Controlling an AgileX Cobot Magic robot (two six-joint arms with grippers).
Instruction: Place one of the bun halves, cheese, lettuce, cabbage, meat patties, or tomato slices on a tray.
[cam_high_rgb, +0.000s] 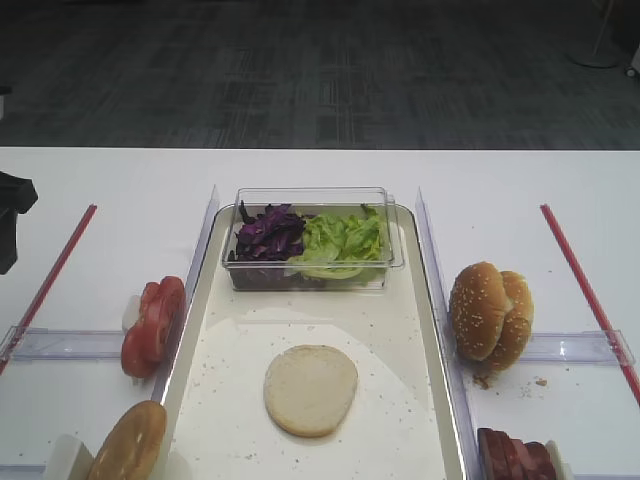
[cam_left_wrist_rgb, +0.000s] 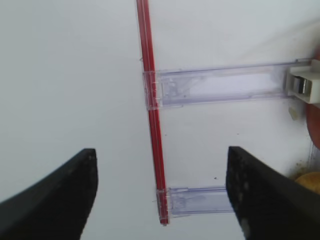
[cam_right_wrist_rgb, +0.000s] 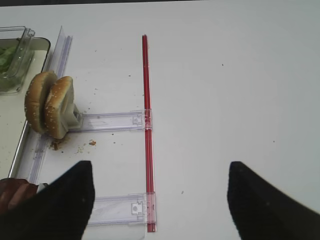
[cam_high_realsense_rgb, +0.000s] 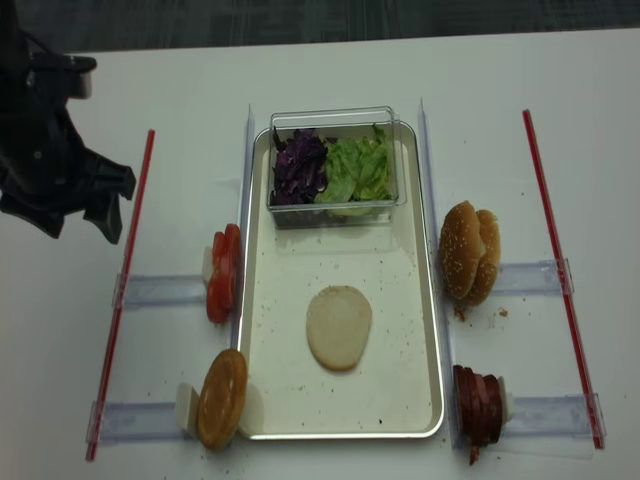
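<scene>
I read the left gripper (cam_left_wrist_rgb: 160, 195) as spread wide with nothing between its black fingers, hanging over bare white table at far left of the overhead view, above the red plastic strip (cam_left_wrist_rgb: 150, 105). The right gripper (cam_right_wrist_rgb: 160, 200) is likewise parted and empty, seen only in its wrist view.

The round pale cream bun half (cam_high_realsense_rgb: 338, 327) lies flat, cut face up, on the long cream metal-rimmed tray (cam_high_realsense_rgb: 425, 300), lower centre of frame, apart from the clear plastic tub (cam_high_realsense_rgb: 335, 205) of purple shredded cabbage (cam_high_realsense_rgb: 295, 165) and light green ruffled lettuce (cam_high_realsense_rgb: 358, 168). It looks slightly oval, long axis running up-down the frame.

Risks, as I judge them:
- The bright red tomato slices (cam_high_realsense_rgb: 222, 272) stand on edge just outside the tray's left rim; a wide approach could topple the row.
- The brown-crusted bun half (cam_high_realsense_rgb: 222, 397), lower left, is propped upright and could tip.
- Reaching in may clip the rim.
</scene>
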